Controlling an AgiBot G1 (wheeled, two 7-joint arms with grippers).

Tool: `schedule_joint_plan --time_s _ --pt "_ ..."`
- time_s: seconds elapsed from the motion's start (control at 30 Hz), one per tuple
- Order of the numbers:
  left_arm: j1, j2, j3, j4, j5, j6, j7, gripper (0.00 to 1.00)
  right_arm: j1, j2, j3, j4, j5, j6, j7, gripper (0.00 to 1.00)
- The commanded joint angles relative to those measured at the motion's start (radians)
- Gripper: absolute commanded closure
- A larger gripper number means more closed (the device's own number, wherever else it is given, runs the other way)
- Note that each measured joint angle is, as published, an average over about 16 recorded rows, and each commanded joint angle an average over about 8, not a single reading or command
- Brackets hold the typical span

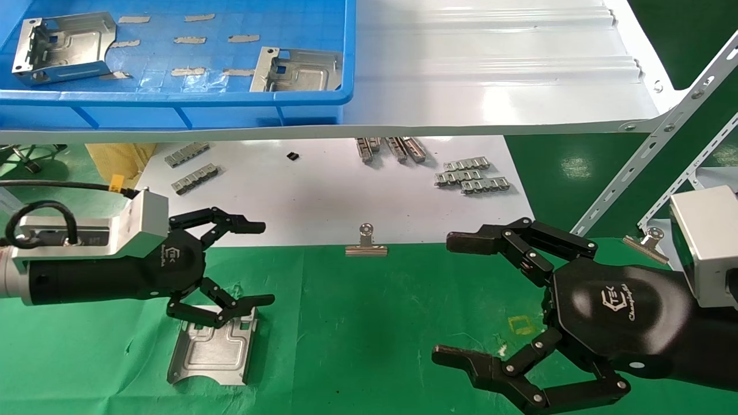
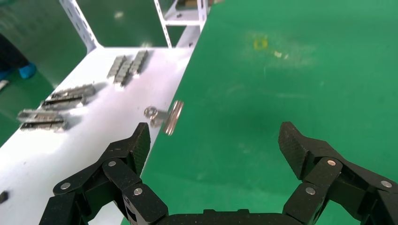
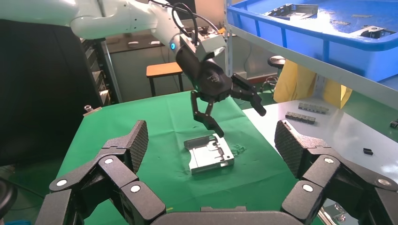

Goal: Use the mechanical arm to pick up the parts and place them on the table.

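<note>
The left tool (image 1: 262, 262) hangs released, fingers spread, well above one part (image 1: 213, 350) lying flat on the green surface (image 1: 357, 323); its lower fingertip (image 1: 262, 300) overlaps the part's far edge. The right tool (image 1: 447, 297) hovers released, well apart. Two more parts (image 1: 60, 46) remain in the blue bin (image 1: 173, 106).

Shiny metal part (image 1: 212, 346); wrinkled green cloth table (image 1: 357, 323); glossy white board (image 1: 323, 190).
</note>
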State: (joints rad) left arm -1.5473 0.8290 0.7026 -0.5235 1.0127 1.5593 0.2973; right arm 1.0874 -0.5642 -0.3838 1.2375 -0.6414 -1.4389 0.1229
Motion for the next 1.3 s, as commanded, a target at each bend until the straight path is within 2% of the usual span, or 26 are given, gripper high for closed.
schedule_joint_plan --time_s 0.03,1.3 --pt "0.025 -0.011 -0.022 -0.039 -0.015 -0.003 -0.025 0.0 0.0 0.0 0.0 0.0 0.0 0.0 0.0 0.0" --pt "0.48 -0.221 -0.429 -0.772 -0.286 -0.064 -0.489 0.0 0.0 0.0 0.0 0.0 0.0 0.0 0.0 0.0"
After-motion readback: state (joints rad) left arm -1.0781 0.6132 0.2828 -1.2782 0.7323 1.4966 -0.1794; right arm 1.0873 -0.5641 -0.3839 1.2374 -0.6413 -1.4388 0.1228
